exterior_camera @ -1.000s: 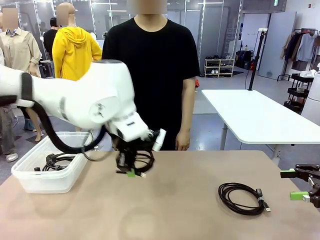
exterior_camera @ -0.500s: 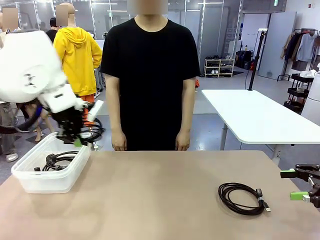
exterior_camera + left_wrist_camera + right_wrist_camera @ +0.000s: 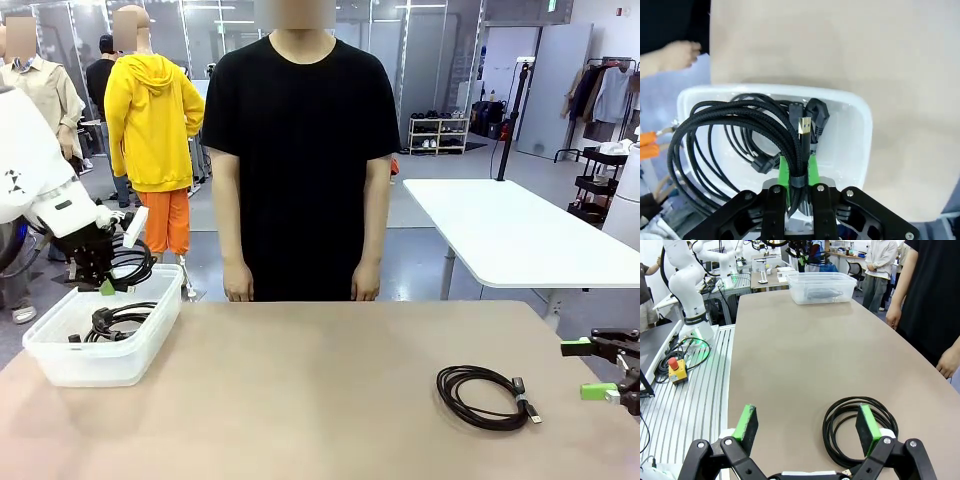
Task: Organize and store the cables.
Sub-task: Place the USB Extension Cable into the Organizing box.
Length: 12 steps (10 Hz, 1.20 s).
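Left pincer point(image 3: 797, 170) holding a coiled cable point(image 3: 725, 125) over the clear bin point(image 3: 862, 120)
The left pincer is pinching the coil tight between its green pads point(image 3: 784, 172), the bin sitting just below it with another cable point(image 3: 115, 320) lying inside. One more cable point(image 3: 860, 432) is lying on the table point(image 3: 790, 355) just ahead of the right pincer point(image 3: 807, 426), which is standing spread wide and empty. Judging by this, the job is past halfway. No readable writing is showing anywhere
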### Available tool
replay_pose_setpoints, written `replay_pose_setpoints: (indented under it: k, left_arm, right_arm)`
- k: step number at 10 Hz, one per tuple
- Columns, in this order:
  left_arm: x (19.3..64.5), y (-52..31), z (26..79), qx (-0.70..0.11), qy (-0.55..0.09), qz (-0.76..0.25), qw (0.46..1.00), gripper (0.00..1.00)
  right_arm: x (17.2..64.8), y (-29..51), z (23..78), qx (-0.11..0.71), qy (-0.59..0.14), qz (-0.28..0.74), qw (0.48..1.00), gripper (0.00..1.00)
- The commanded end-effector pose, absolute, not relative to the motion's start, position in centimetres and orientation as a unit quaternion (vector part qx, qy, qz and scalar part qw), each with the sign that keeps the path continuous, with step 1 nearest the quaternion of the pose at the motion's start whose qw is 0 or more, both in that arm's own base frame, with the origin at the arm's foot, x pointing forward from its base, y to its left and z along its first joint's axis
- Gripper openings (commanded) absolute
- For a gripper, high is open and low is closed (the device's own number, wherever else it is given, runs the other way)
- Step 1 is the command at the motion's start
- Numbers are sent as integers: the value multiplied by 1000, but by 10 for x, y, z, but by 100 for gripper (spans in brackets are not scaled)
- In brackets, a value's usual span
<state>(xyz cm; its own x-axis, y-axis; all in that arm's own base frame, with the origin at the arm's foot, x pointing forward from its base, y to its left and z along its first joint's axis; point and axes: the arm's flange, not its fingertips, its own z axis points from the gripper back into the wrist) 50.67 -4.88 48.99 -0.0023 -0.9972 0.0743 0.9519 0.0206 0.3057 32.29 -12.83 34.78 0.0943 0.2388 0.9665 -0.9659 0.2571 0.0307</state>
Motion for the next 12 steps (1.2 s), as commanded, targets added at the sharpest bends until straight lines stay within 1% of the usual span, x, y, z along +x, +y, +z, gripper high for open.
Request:
replay_pose_setpoints:
  k: [1,2,4,5,7,10,11,12]
  left_arm:
    - [540,-42,476,72,-117,-664,735,16]
    - [555,-33,462,48,-114,-655,745,16]
    - [570,-20,442,28,-87,-635,767,16]
    - [577,-16,432,17,-83,-626,775,16]
    - [583,-13,416,-4,-81,-624,777,16]
    - [580,-14,411,-9,-78,-620,780,16]
    - [582,-15,410,-7,-74,-618,782,27]
    - [581,-16,411,-7,-70,-617,784,45]
  right_arm:
    - [324,-128,351,382,-481,472,632,100]
    - [324,-128,351,382,-481,472,632,100]
    - [324,-128,351,382,-481,472,632,100]
    - [324,-128,351,382,-481,472,632,100]
    - [324,-128,351,382,-481,472,632,100]
    - [324,-128,351,382,-481,472,632,100]
    - [324,-128,351,382,-481,472,632,100]
    - [324,-128,351,382,-481,472,632,100]
